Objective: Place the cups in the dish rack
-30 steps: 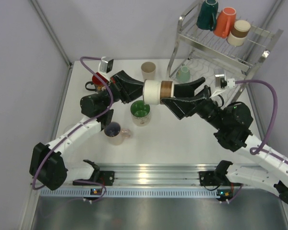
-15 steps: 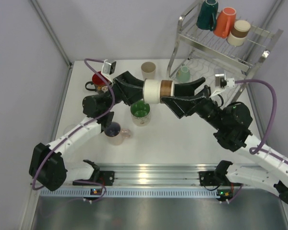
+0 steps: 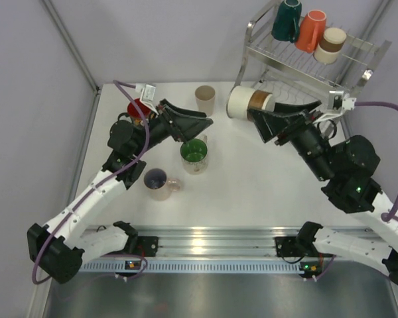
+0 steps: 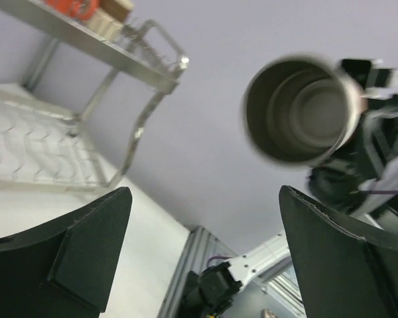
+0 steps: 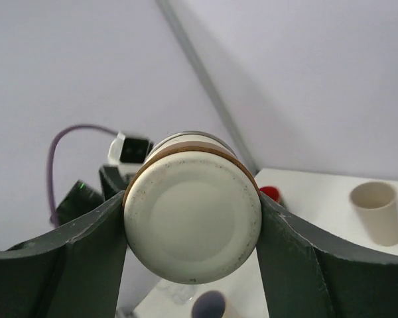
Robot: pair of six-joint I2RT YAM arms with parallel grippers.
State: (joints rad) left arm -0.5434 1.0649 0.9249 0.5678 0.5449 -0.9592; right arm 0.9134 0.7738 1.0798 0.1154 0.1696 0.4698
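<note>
My right gripper (image 3: 260, 107) is shut on a white-and-brown cup (image 3: 241, 101), held on its side in the air in front of the dish rack (image 3: 355, 65). In the right wrist view the cup's pale base (image 5: 192, 211) sits squeezed between both fingers. My left gripper (image 3: 202, 127) stands open and empty over the table, apart from that cup. Seen from the left wrist, the cup's mouth (image 4: 297, 109) faces me beyond the spread fingers (image 4: 86, 252). A teal cup (image 3: 286, 20), an orange cup (image 3: 310, 31) and a beige-and-brown cup (image 3: 330, 45) sit on the rack's top tier.
On the table stand a beige cup (image 3: 205, 98), a red mug (image 3: 138, 109), a green-lined mug (image 3: 194, 154) and a pinkish mug (image 3: 160, 183). The rack's lower wire shelf (image 4: 33, 146) lies behind the held cup. Grey walls close in at the back and sides.
The left gripper let go of the white-and-brown cup, opened wide and drew back left. The right arm carried the cup back and right toward the rack.
</note>
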